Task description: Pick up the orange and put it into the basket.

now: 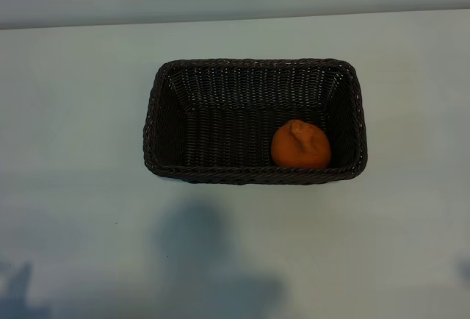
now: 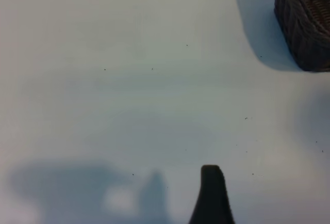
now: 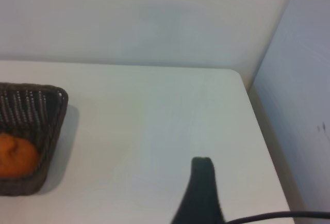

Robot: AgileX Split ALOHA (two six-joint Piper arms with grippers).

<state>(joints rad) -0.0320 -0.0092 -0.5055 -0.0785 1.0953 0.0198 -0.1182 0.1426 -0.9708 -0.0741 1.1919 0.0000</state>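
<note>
one orange (image 1: 300, 145) lies in one basket (image 1: 253, 65); both claws stand apart, empty.

The orange (image 1: 300, 145) lies in the basket (image 1: 253, 64), in its corner nearest the right pincer (image 3: 203, 182). The basket stands on the table (image 1: 73, 113), apart from both pincers, the left pincer (image 2: 211, 193) off its other end.

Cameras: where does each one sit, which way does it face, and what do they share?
Exterior: steeply above the table, looking down on the basket with the orange inside; no arm shows.
Left wrist: low over the table, one dark finger showing, basket corner ahead.
Right wrist: facing the table's far edge and wall; one finger shows.
Shared: the basket in all three; the orange in exterior and right wrist.
</note>
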